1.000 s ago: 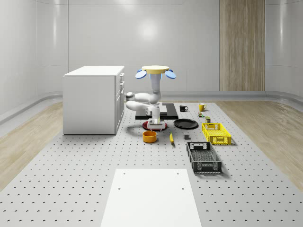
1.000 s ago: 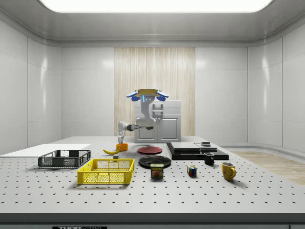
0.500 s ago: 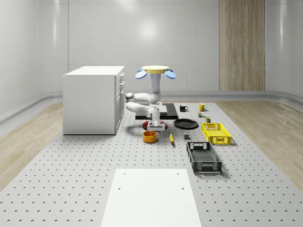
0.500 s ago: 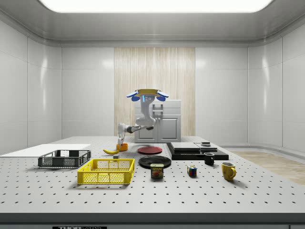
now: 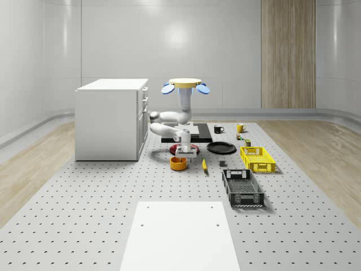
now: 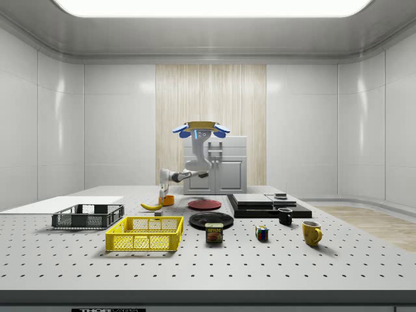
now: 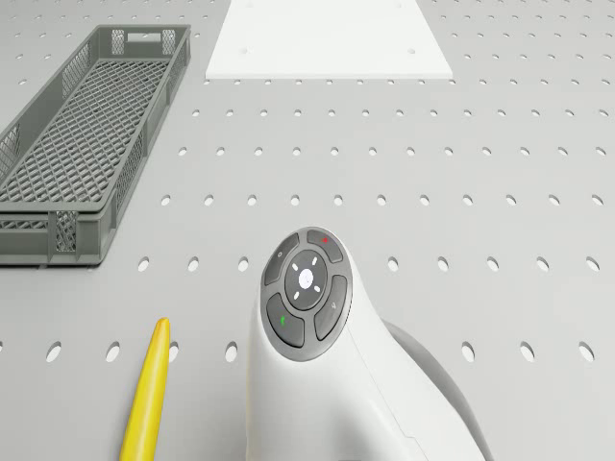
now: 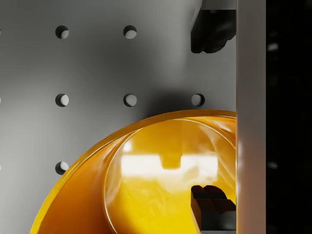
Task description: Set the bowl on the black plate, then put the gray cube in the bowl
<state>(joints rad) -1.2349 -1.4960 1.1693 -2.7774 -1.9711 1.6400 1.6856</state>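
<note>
whole-scene: high, far; side: low, far | drone: downward | wrist: close over bowl (image 8: 161, 180)

The drone (image 5: 186, 86) hovers above the counter (image 5: 84, 214), rotors tilted. Its arm (image 5: 169, 118) hangs from the body, bends at the elbow toward the whole-scene view's left, then folds forward and down. The wrist points straight down. The gripper (image 5: 183, 152) sits low, just over the bowl (image 5: 179, 163); in the wrist view one fingertip (image 8: 209, 200) is inside the rim and the other (image 8: 212, 31) outside, jaws apart.
</note>
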